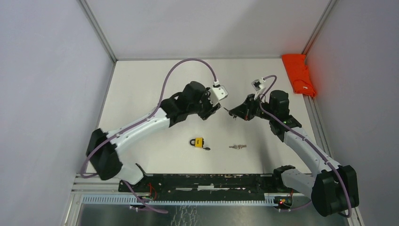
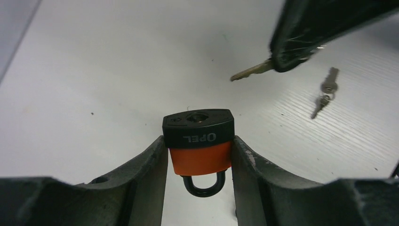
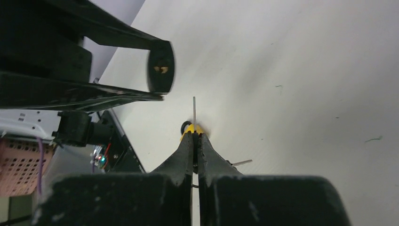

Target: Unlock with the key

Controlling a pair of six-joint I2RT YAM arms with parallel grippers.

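My left fingers point(image 2: 146, 174) are clamped on the orange padlock point(image 2: 200, 157), one pad against each flat side of its orange body. Its black cap, lettered OPEL, pokes out past my fingertips, and the shackle loop points back toward my wrist. The lock is lifted clear of the tabletop point(image 1: 141, 94).

My right fingers point(image 3: 183, 155) are pressed fully together on the key point(image 3: 194, 107). Its thin blade sticks straight out beyond their tips, seen edge-on from my right wrist. From my left wrist, the blade tip hangs ahead of my left fingertips and off to one side. It is near the lock's cap but not touching it, and not in line with the keyhole face.

Down on the tabletop, below my left fingers and nearer my arm bases, lies a yellow padlock point(image 1: 197, 142). A pair of spare keys point(image 1: 237, 147) on a ring lies just beside it, on my right fingers' side. A red cloth point(image 1: 299, 74) lies well beyond my right fingers, at the far edge of the tabletop.
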